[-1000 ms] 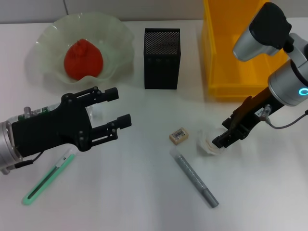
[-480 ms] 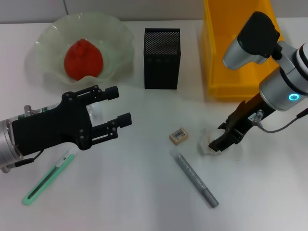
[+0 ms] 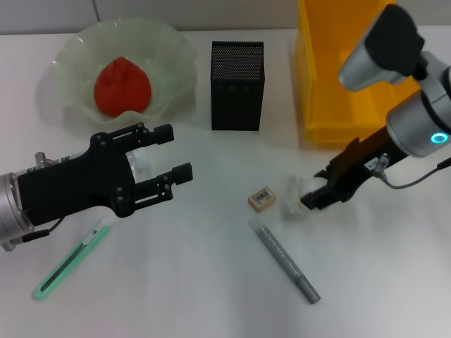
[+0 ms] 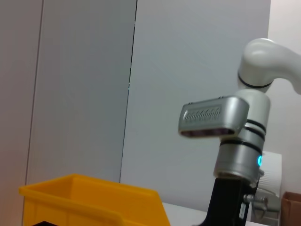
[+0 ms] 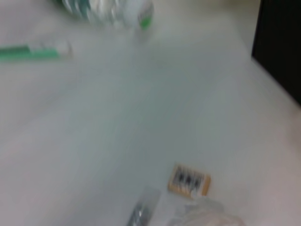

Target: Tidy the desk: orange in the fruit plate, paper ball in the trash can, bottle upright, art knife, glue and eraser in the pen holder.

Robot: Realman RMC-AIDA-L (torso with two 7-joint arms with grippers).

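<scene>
The orange [image 3: 122, 86] lies in the fruit plate [image 3: 65, 69] at the back left. My right gripper [image 3: 309, 200] is shut on the white paper ball [image 3: 292, 198], just right of the eraser [image 3: 261, 198] and in front of the yellow trash can [image 3: 331, 113]. The grey glue [image 3: 285, 259] lies in front of them. The pen holder [image 3: 237, 84] stands at the back middle. My left gripper [image 3: 176, 151] is open and empty above the lying bottle [image 3: 138, 166], which is mostly hidden under it. The art knife [image 3: 70, 259] lies at the front left.
The right wrist view shows the bottle [image 5: 108, 7], the art knife [image 5: 33, 52], the eraser [image 5: 189, 180], the paper ball [image 5: 207, 215] and the pen holder's side [image 5: 280, 42]. The left wrist view shows the trash can [image 4: 94, 202] and my right arm [image 4: 235, 141].
My right gripper has drawn the paper ball up and to the left, closer to the eraser. The left arm has hardly moved.
</scene>
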